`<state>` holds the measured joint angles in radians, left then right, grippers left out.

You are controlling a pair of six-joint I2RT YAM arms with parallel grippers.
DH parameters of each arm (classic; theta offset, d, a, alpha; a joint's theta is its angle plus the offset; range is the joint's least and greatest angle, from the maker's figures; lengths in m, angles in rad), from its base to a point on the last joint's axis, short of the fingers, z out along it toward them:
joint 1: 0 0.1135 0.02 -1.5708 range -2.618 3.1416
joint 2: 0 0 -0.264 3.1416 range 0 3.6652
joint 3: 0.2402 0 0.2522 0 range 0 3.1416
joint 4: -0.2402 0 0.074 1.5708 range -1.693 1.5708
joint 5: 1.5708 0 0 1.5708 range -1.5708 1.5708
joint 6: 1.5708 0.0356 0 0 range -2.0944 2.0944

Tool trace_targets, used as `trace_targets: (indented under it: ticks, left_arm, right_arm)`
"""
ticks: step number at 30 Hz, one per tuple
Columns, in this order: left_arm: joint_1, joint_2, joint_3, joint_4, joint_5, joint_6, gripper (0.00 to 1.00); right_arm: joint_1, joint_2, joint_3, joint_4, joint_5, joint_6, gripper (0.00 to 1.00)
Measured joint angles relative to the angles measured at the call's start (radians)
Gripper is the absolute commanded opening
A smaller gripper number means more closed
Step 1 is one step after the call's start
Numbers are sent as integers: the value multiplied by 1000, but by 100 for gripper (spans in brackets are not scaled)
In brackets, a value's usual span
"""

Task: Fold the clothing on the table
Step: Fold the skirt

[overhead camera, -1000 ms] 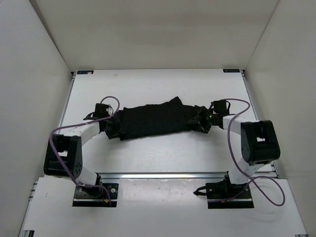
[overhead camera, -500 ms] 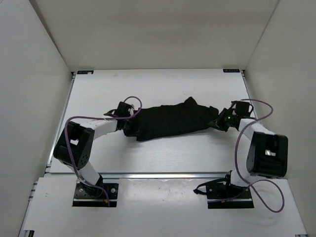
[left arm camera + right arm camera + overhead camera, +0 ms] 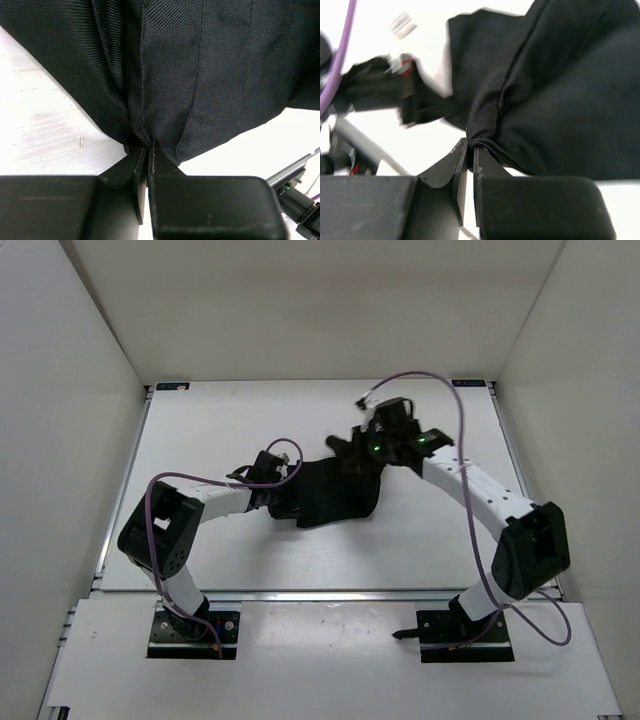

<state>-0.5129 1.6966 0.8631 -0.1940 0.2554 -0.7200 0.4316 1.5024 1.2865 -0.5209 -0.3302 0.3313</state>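
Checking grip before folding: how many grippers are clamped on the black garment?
2. The left gripper pinches the clothing at its left edge; the right gripper pinches a bunched edge on its far side.

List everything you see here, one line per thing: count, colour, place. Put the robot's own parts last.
clothing: one, black, bunched near the middle of the table, pinched at both ends
table: one, white with thin metal rails, under everything
walls: white, on three sides of the table
base plates: two, black, at the near edge under the arms
cables: two, purple, one looping along each arm
left arm: one, white and black, reaching in from the near left
right arm: one, white and black, reaching in from the near right
left gripper: one, black, shut on the clothing's left edge
right gripper: one, black, shut on a fold at the clothing's far right
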Motion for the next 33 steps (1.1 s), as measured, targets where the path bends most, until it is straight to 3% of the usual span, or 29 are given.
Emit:
trace_targets:
  ticks: [5, 12, 13, 15, 23, 29, 33]
  left_arm:
    - [21, -1, -9, 11, 25, -2, 15]
    - [53, -13, -48, 31, 59, 5, 16]
    - [54, -18, -57, 39, 61, 5, 16]
    - [55, -27, -72, 50, 67, 6, 18]
    - [60, -45, -101, 79, 90, -3, 26]
    - [58, -84, -127, 105, 106, -40, 37]
    - [74, -150, -183, 153, 150, -94, 41]
  right_arm:
    - [217, 161, 4, 60, 1, 46, 0]
    - [358, 384, 18, 79, 29, 65, 0]
    - [368, 403, 27, 79, 39, 65, 2]
    - [378, 425, 47, 69, 53, 67, 19]
    - [379, 382, 69, 71, 65, 66, 35]
    - [358, 196, 29, 114, 78, 84, 53]
    - [314, 89, -1, 163, 79, 103, 45]
